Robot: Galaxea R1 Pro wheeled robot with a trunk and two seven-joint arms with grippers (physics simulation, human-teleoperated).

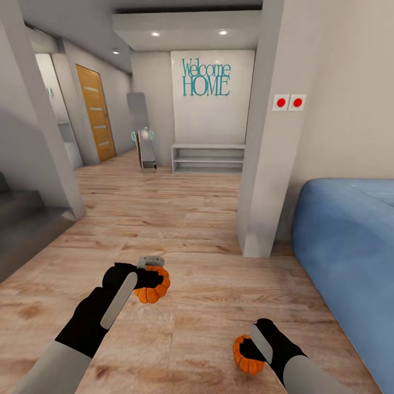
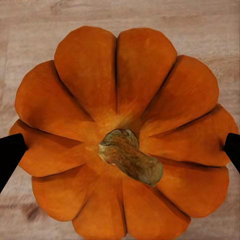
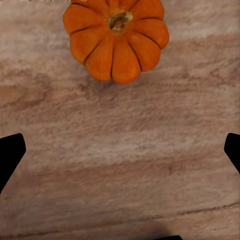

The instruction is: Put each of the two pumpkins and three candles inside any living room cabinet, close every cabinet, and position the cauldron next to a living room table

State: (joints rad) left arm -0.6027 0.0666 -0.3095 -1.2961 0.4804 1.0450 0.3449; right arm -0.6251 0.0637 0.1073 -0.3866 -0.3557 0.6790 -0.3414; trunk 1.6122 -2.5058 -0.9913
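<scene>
Two orange ribbed pumpkins lie on the wooden floor in front of me. The left pumpkin (image 1: 152, 289) sits under my left gripper (image 1: 149, 273). In the left wrist view this pumpkin (image 2: 120, 100) lies stem-up between the spread black fingertips (image 2: 10, 155), and my left gripper (image 2: 120, 150) is open around it. The right pumpkin (image 1: 246, 355) lies beside my right gripper (image 1: 256, 342). In the right wrist view that pumpkin (image 3: 116, 37) lies beyond the fingertips (image 3: 10, 152) of my open right gripper (image 3: 120, 155), with only floor between them. The candles, cabinet, cauldron and table are out of view.
A blue sofa (image 1: 350, 246) fills the right side, next to a grey wall pillar (image 1: 262, 164). Steps (image 1: 22, 219) rise at the left. A hallway ahead leads to a white open shelf unit (image 1: 208, 158), a mirror (image 1: 139, 131) and a wooden door (image 1: 96, 112).
</scene>
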